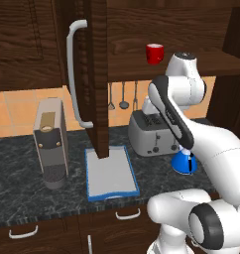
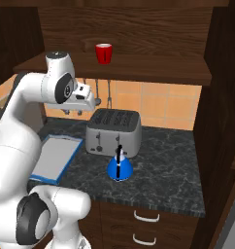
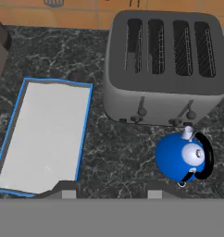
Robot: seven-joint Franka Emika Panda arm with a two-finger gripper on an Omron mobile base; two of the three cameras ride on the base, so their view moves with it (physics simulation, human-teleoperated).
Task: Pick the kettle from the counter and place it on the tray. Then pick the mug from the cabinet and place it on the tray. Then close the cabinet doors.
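Kettle (image 3: pixel 183 158): blue dome, black arched handle, white top; stands upright on the counter (image 2: pixel 163 160), just in front of the silver four-slot toaster (image 2: pixel 113 131), not yet lifted. Tray (image 3: pixel 44 136): light grey, blue rim, flat on the counter beside the toaster and apart from the kettle; contents nil. Mug (image 2: pixel 104 53): red, upright on the shelf inside the cabinet (image 2: pixel 139 29), untouched. Cabinet doors: left door (image 1: pixel 94 74) swung open with its edge above the tray's far end, curved silver bar handle facing outward. Gripper (image 3: pixel 108 192): held above the counter looking down between tray and kettle, holding nothing; its two finger tips show apart at the bottom of the hand view. Status, judged: none of the three steps complete; kettle pickup is the step in hand, mug transfer and door closing remain. Other items: coffee machine (image 1: pixel 51 144) left of the tray; utensils (image 1: pixel 123 96) hanging on the tiled wall behind the toaster
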